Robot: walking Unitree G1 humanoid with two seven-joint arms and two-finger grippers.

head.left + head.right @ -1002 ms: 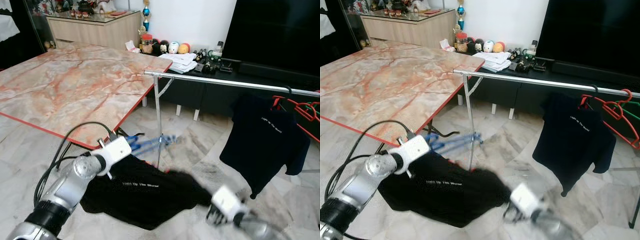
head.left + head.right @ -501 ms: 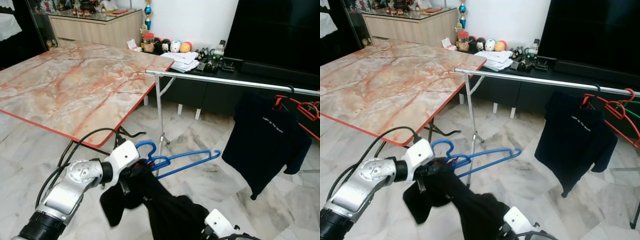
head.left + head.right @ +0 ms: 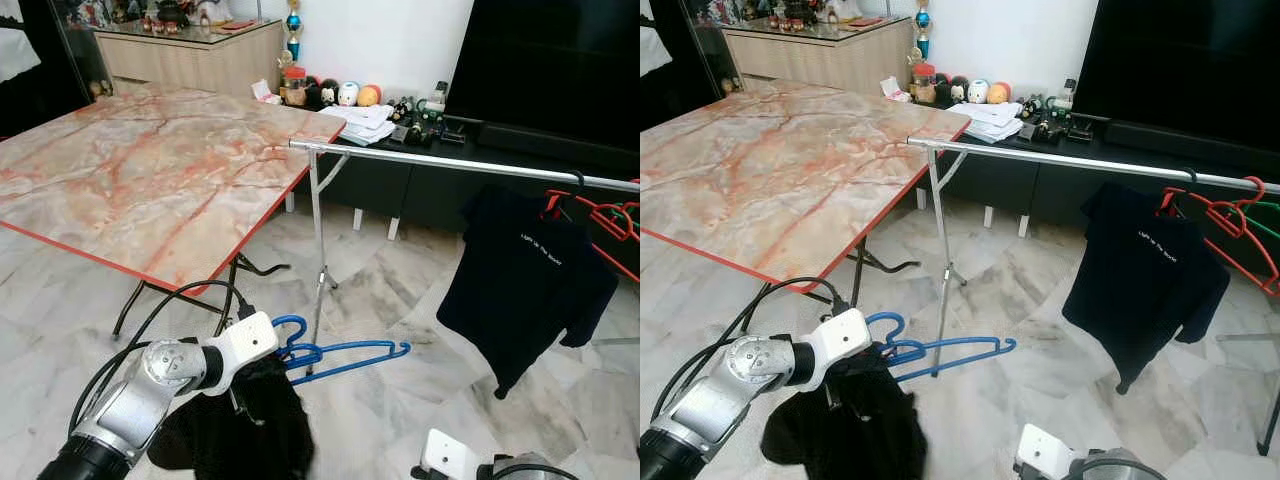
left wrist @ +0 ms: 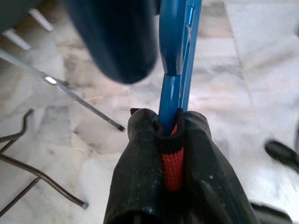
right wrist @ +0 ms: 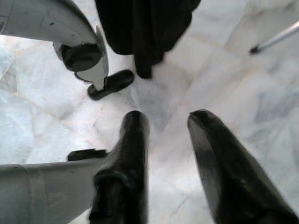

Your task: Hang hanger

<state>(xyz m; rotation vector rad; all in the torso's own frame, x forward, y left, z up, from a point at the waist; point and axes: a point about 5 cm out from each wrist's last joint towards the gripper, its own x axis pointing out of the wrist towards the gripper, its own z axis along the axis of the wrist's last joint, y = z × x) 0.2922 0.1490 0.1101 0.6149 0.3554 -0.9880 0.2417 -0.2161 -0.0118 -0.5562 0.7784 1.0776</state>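
My left gripper [image 3: 268, 352] is shut on a blue hanger [image 3: 345, 353], low above the floor and just in front of the rack's left leg. A black shirt [image 3: 240, 432] droops from the hanger's neck in a bunch under that gripper. In the left wrist view the hanger [image 4: 175, 51] runs into the shirt's collar with its red label [image 4: 173, 163]. The rack's silver rail [image 3: 450, 161] spans above and to the right. My right gripper [image 5: 168, 122] is open over bare floor, its wrist [image 3: 448, 456] low at the front.
A dark shirt [image 3: 525, 285] hangs on the rail's right part, beside red hangers [image 3: 612, 222]. A marble-top folding table [image 3: 150, 170] stands to the left, its legs near the rack's leg [image 3: 316, 250]. A dark TV bench [image 3: 520, 150] lines the back wall.
The right gripper has let go of the black shirt and sunk low. The shirt, stretched between both arms before, now hangs bunched under the left gripper, which has lowered the hanger a little.
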